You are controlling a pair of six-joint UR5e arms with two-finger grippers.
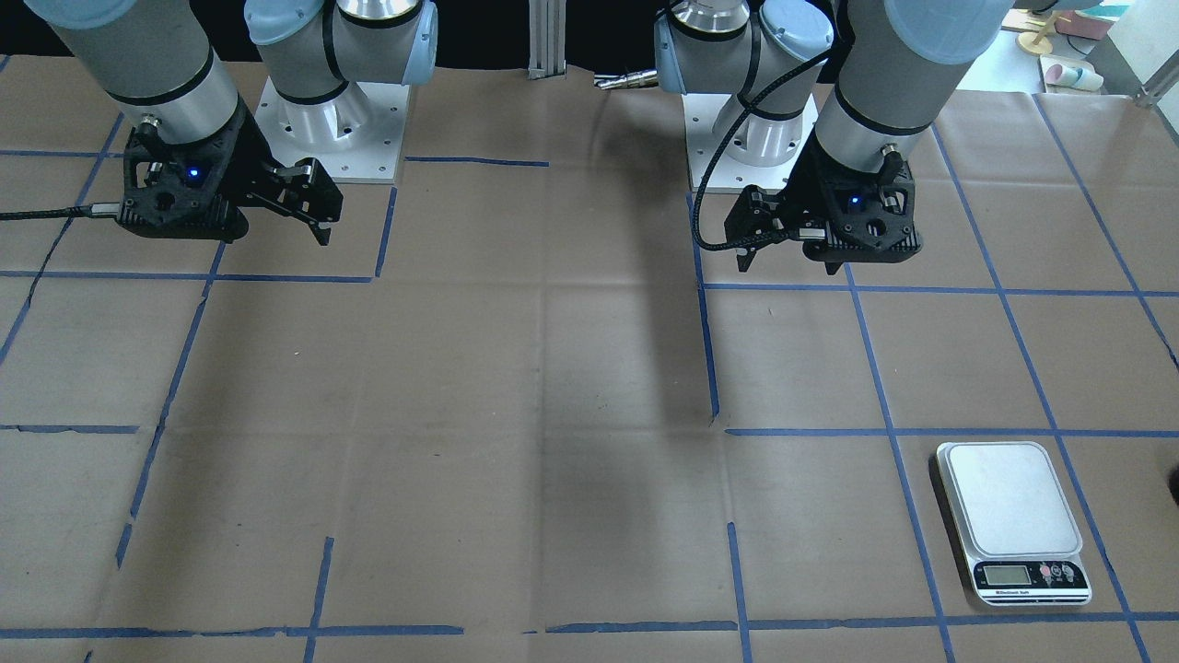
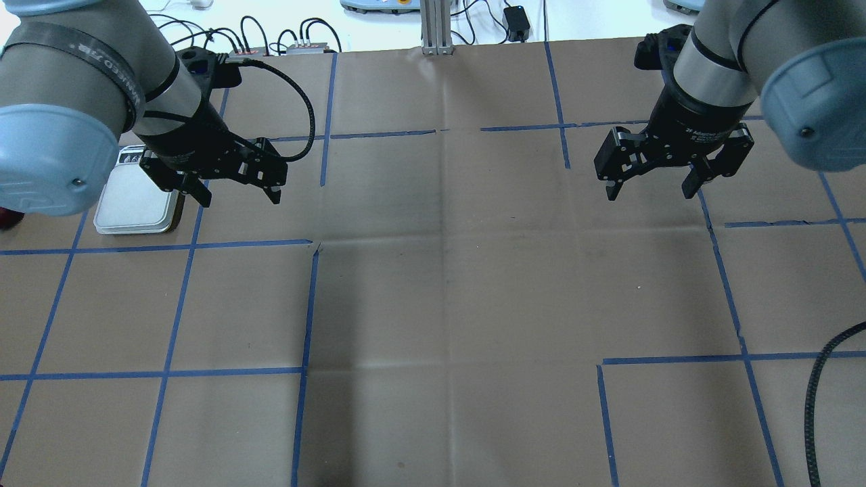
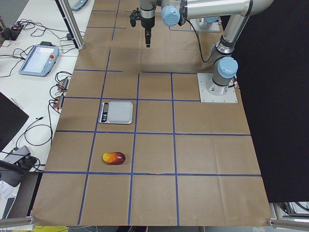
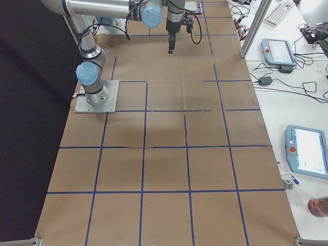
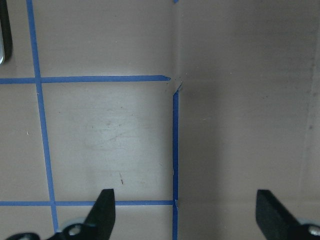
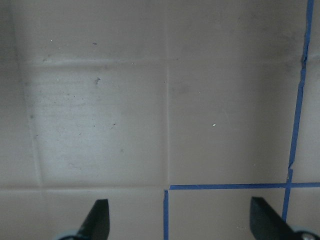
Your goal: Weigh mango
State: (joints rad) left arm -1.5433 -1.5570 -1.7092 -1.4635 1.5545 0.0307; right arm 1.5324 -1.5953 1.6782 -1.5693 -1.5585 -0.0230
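Observation:
The mango (image 3: 114,157), red fading to yellow, lies on the brown paper at the table's left end, one taped square beyond the scale. Only a dark red sliver of it (image 2: 7,218) shows at the overhead view's left edge. The silver kitchen scale (image 2: 135,199) (image 1: 1013,520) (image 3: 117,111) has nothing on its platform. My left gripper (image 2: 239,198) (image 5: 185,205) is open and empty, and hovers just right of the scale. My right gripper (image 2: 651,194) (image 6: 179,210) is open and empty over bare paper on the right side.
Blue tape lines (image 2: 308,304) divide the paper-covered table. The arm bases (image 1: 327,124) (image 1: 751,129) stand at the robot's edge. Cables and connector boxes (image 2: 298,47) lie past the far edge, and teach pendants (image 3: 38,60) (image 4: 307,158) on the side desks.

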